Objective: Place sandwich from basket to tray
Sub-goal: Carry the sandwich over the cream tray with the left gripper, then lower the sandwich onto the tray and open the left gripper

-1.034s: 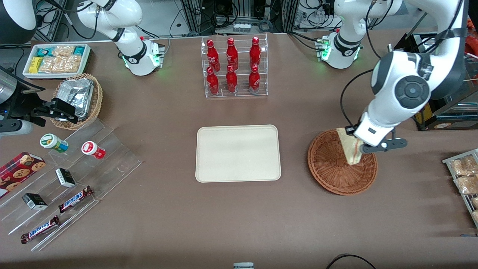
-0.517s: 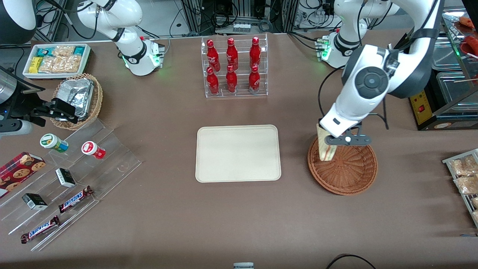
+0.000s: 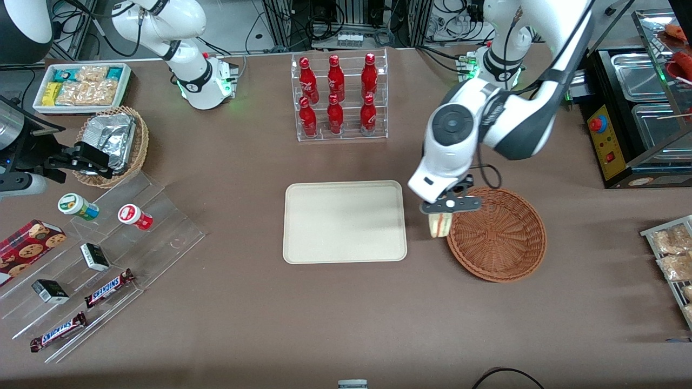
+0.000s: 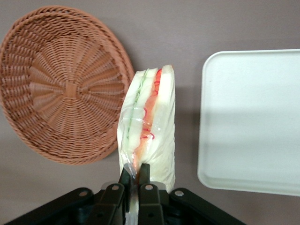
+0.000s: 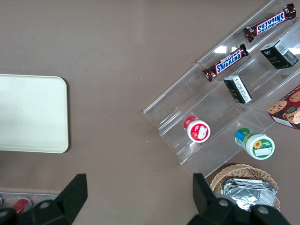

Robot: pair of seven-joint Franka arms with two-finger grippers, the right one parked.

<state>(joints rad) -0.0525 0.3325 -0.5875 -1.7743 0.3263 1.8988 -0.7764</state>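
A brown surface (image 3: 346, 313) carries the cream tray (image 3: 344, 222) and, toward the working arm's end, the reddish woven basket (image 3: 503, 237). The gripper (image 3: 447, 206) hangs above the strip of surface between them, its fingers (image 4: 123, 179) pinched on the wrapped sandwich (image 4: 149, 125), which is held clear of the basket, beside its rim, and short of the tray.

front: high, looks down over whole table | wrists: close, straight down | shared: tray (image 3: 345, 222)
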